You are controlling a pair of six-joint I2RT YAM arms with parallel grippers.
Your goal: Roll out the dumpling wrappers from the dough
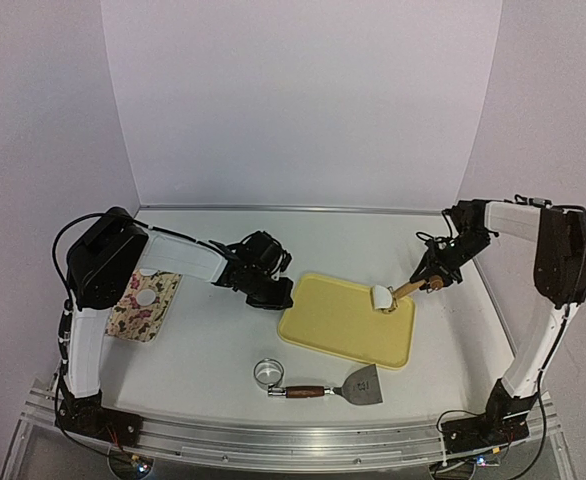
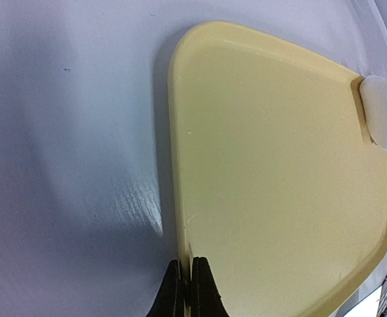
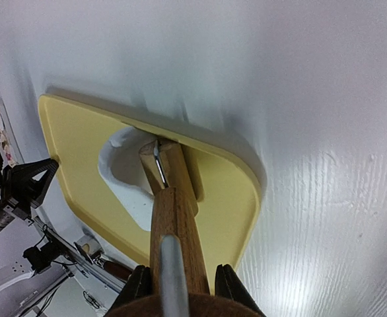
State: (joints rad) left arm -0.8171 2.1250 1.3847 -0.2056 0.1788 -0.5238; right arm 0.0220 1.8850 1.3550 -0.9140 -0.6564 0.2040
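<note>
The dough [image 2: 384, 112] sits as a small white lump in the far right corner of the yellow board [image 1: 343, 330], hard against the rim, with the head of the roller [image 3: 174, 218] down on it. The right fingers [image 3: 234, 290] clamp the roller's wooden handle from either side. The left fingers [image 2: 203, 297] nip the board's left rim between them. Two wrappers [image 1: 146, 297], thin white discs, lie on the flowered cloth [image 1: 153, 318] at the left of the desk [image 1: 203, 350]. To my eye the dough is light, soft and a bit tacky. It should spread under steady pressure, but it could cling to the roller, and in that corner it has little room. Rolled thin it will tear easily, so I'd lift a disc from underneath at its edge, with the scraper [image 1: 363, 385] lying by the ring [image 1: 269, 373], rather than pinch it.
</note>
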